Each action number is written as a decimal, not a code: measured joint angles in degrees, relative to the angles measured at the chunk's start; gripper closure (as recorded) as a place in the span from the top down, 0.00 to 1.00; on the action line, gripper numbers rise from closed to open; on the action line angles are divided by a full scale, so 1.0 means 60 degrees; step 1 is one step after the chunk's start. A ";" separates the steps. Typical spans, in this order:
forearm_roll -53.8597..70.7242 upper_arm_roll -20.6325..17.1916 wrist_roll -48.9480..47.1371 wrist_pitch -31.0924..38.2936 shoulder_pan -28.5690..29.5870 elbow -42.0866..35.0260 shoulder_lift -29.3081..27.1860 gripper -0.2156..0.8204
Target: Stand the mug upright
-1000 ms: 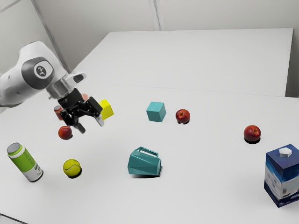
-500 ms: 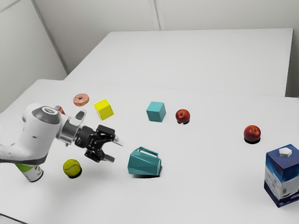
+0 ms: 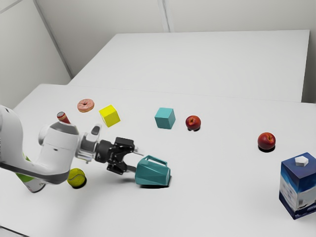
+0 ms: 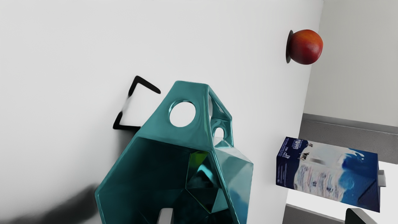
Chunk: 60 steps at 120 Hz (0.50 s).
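Evidently the teal mug [image 3: 152, 174] lies on its side on the white table [image 3: 222, 197], not upright, its mouth [image 4: 149, 174] facing the gripper [image 3: 138, 162]. Jaws stand wide apart, nothing clasped: 1 finger [image 4: 165, 217] lines up with the mouth, the other finger [image 4: 357, 217] well outside it. Probable purpose: to straddle the mug's wall, so that a pinch there could tip it up. Wrist view exposes the hollow interior and a round hole in the handle [image 4: 188, 91]; exterior view records a tennis ball [image 3: 76, 177], doughnut [image 3: 86, 107] and yellow cube [image 3: 109, 116].
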 joint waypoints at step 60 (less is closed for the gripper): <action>-0.1389 -0.0400 0.1093 0.0129 -0.0443 0.0016 0.0233 0.66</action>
